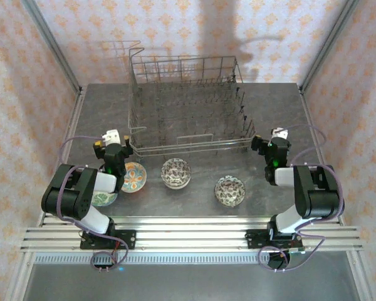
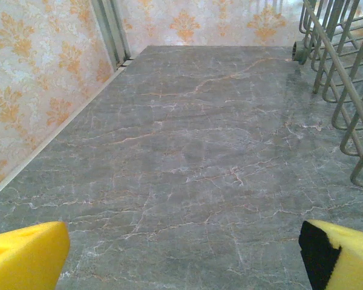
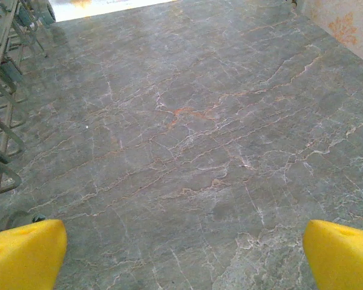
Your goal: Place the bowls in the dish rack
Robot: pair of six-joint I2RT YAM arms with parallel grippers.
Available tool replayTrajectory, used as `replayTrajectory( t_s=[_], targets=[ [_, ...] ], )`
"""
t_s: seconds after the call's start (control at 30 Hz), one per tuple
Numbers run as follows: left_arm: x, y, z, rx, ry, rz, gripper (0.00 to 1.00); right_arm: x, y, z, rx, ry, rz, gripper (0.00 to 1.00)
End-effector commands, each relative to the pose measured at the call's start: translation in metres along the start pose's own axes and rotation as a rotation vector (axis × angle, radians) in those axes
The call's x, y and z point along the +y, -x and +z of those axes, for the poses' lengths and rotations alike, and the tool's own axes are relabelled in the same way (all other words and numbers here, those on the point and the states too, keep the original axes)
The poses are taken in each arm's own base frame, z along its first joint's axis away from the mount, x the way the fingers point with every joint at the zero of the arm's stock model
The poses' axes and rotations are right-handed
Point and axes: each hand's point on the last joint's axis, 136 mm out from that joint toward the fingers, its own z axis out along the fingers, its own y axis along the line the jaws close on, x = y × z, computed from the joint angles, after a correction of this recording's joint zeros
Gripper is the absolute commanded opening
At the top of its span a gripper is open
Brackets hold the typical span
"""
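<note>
Pre-grasp, nothing racked: left gripper (image 2: pixel 183 257) and right gripper (image 3: pixel 184 257) wide open, empty, flanking dish rack (image 1: pixel 188 106); bowls (image 1: pixel 176 172) loose on table (image 1: pixel 100 113) just before it; next needs dropping onto colourful bowl (image 1: pixel 133 177) rim.

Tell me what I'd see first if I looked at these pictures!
The big, empty wire dish rack at the far middle of the grey marble table grabs you first. Next come the patterned bowls, lined up on the table just in front of the rack.
</note>
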Motion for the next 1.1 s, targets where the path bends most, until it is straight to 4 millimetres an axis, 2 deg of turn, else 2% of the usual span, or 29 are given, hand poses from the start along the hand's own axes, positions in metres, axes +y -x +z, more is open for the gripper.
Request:
replayTrajectory(
  t_s=[0.0, 0.6, 0.7, 0.93, 1.07],
  targets=[
    [0.001, 0.011, 0.003, -0.022, 0.004, -0.026, 1.0, 0.005, 0.006, 0.0, -0.019, 0.014, 0.006, 1.0],
    [0.004, 0.013, 0.001, -0.031, 0.012, -0.033, 1.0, 0.004, 0.006, -0.001, -0.02, 0.014, 0.011, 1.0],
    [0.007, 0.017, -0.005, -0.045, 0.009, -0.049, 1.0, -0.011, 0.015, -0.005, -0.046, -0.074, 0.057, 1.0],
    [0.025, 0.041, -0.021, -0.05, 0.042, -0.088, 0.99, -0.014, 0.046, -0.028, -0.066, -0.091, 0.068, 1.0],
    [0.035, 0.071, -0.034, -0.098, 0.065, -0.12, 1.0, -0.019, 0.061, -0.04, -0.028, -0.131, 0.086, 1.0]
  ],
)
